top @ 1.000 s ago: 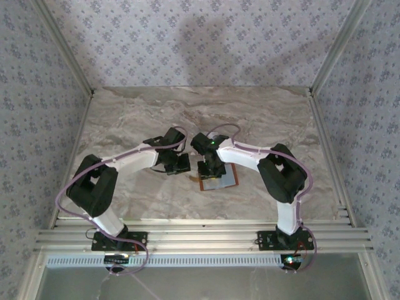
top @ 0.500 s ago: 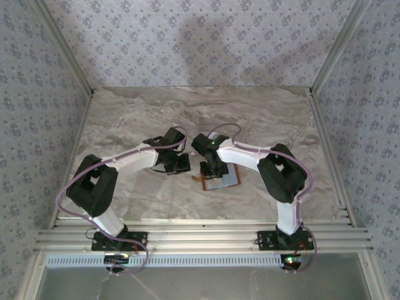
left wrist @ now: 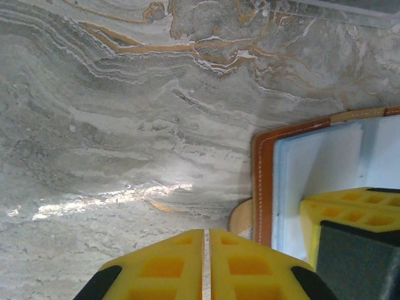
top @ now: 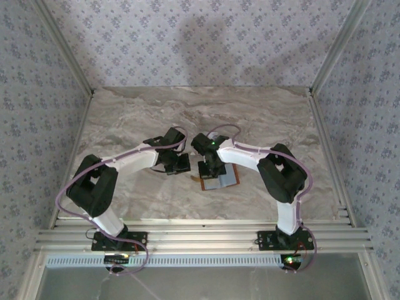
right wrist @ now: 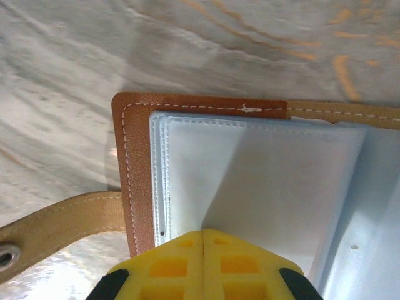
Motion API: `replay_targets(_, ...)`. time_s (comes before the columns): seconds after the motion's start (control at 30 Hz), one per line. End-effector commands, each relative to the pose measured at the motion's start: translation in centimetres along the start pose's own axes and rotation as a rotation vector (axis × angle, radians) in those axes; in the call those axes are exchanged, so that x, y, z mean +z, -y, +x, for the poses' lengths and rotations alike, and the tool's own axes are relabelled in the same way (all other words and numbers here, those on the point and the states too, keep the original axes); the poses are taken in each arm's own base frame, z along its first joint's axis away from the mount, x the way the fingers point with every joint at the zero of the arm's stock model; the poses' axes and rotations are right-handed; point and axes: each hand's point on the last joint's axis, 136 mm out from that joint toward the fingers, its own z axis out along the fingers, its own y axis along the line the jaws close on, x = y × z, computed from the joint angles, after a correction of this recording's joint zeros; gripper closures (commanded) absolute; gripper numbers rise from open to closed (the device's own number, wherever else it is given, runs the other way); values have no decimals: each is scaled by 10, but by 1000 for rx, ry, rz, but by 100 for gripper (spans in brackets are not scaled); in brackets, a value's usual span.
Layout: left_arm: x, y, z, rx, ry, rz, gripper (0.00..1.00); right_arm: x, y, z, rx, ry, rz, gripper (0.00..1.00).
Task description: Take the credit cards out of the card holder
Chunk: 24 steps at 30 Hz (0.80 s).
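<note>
card holder (right wrist: 129, 164) open on desk (left wrist: 125, 125), right tool (right wrist: 203, 239) closed tight over its pale inside, left tool (left wrist: 206, 236) closed, empty, at its 9 o'clock

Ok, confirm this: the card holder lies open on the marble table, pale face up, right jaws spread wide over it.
Wrong on the jaws: the right wrist view shows them shut over the card holder, which does lie open on the marble table, pale face up.
</note>
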Motion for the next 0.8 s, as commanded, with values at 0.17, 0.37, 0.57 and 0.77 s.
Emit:
replay_targets(0.17,-17,-2,-8,-2,33,0,88,-2,-33,0,34,-20,-140,97)
replay_targets(0.37,-20,-2,-10,-2,38,1,89,-26,-27,-4,-8,22,-96,88)
replay_targets(0.57,-20,-1,-11,-5,41,5,88,-33,-9,-2,-52,12,-52,83)
replay_targets(0.77,-20,1,-11,-5,38,14,88,-19,-25,-4,-32,-15,-228,81)
